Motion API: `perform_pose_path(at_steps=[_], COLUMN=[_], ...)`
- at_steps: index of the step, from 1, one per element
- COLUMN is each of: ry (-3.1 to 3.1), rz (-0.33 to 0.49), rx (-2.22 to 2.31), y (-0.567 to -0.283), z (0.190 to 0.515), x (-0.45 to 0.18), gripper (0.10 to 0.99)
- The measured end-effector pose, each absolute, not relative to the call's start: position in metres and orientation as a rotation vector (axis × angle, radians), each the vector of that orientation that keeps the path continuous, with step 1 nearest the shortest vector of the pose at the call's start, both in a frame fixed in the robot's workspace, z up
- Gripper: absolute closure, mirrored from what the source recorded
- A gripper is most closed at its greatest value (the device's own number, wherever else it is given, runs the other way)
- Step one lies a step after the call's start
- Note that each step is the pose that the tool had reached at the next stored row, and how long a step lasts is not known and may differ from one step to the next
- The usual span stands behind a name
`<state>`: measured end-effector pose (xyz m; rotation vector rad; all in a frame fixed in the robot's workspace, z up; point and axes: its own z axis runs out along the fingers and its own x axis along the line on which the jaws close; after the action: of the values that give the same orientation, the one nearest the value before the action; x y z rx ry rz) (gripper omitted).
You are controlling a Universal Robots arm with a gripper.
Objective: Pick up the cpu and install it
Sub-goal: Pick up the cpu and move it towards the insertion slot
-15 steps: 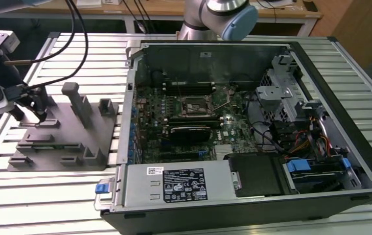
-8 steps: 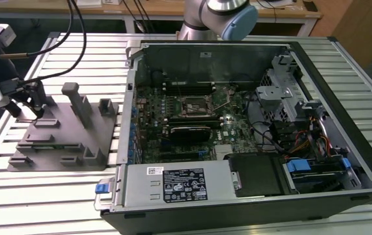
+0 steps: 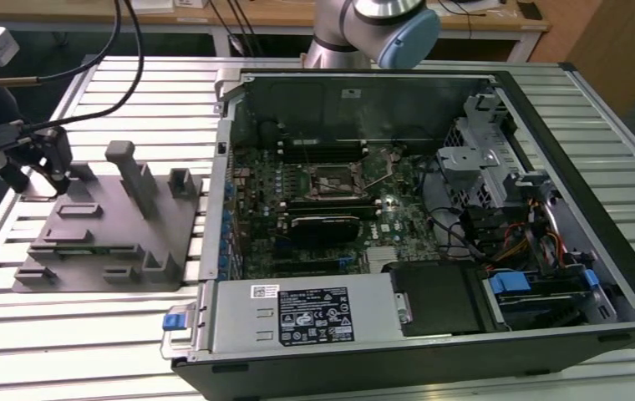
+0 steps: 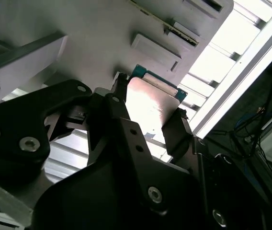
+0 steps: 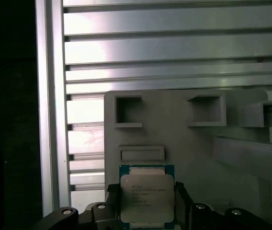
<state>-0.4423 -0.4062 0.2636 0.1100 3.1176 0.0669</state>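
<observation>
**Gripper and chip.** Nearest the wrist cameras, the gripper (image 3: 50, 177) is clamping the cpu (image 5: 147, 196). In both wrist views its two black fingers (image 5: 182, 206) are pressing against opposite edges of the chip. The cpu is lying flat between them, its silvery-white metal top facing the cameras and a green border showing around it. It is hanging above one corner of the grey moulded block (image 3: 106, 225).

**Block and table.** Just past the chip, in the first wrist view, the block is showing a shallow rectangular recess (image 5: 142, 154) and, farther on, a row of square pockets (image 5: 129, 111). The block is lying on the slatted aluminium table (image 3: 83, 351).

**Computer.** In the exterior view the block is standing on the exterior view's left, just beside the open computer case (image 3: 618, 267). Inside the case the motherboard (image 3: 329, 221) is lying flat. The dark square socket frame (image 3: 337, 180) is sitting near its middle, well apart from the gripper.

**Background.** Farthest off, the arm's grey column (image 3: 334, 46) is rising behind the case, in front of a wooden bench (image 3: 295, 12).
</observation>
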Motion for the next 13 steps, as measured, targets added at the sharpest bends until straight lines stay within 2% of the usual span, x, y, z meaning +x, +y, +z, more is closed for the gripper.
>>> perform_pose_path(at_steps=[13], ry=[3.118], rz=[0.067], rx=[0.11], y=[-0.406], z=[0.292], x=[-0.442], gripper=[0.545])
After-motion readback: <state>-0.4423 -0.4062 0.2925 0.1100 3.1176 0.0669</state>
